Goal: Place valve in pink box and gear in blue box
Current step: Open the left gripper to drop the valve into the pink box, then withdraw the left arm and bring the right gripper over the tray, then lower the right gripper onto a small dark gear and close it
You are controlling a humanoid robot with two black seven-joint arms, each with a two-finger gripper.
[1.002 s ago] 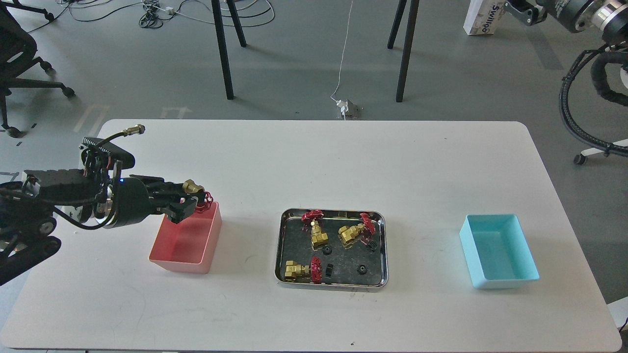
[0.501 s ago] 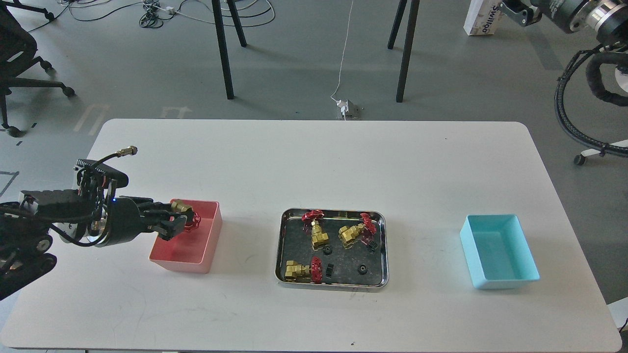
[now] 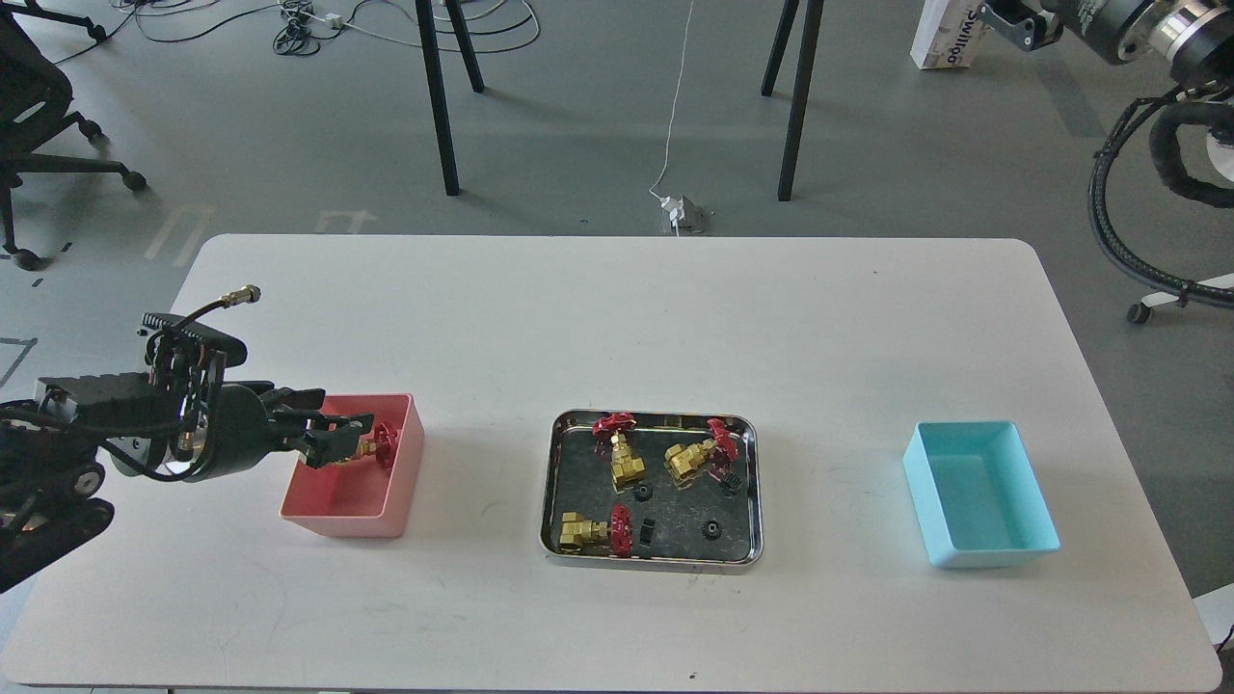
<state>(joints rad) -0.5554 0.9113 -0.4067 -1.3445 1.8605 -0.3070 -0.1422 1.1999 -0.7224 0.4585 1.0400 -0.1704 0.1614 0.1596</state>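
Observation:
My left gripper (image 3: 339, 430) reaches over the left wall of the pink box (image 3: 337, 516), its fingers spread apart. A brass valve (image 3: 374, 445) with a red handwheel lies inside the pink box just past the fingertips, free of them as far as I can see. Three more valves (image 3: 625, 461) (image 3: 690, 459) (image 3: 582, 531) lie in the steel tray (image 3: 656, 563) at the table's middle, with several tiny black gears (image 3: 711, 528) (image 3: 644, 493). The blue box (image 3: 993, 554) stands empty at the right. My right gripper (image 3: 1012, 24) is high at the top right, over the floor, its fingers out of view.
The white table's right edge is just beyond the blue box. Black table legs and cables stand on the floor behind. A hose of the right arm hangs at the far right.
My left gripper lowered the valve into the pink box and spread its fingers, and the valve now lies in the box. The pink box slid a little to the left.

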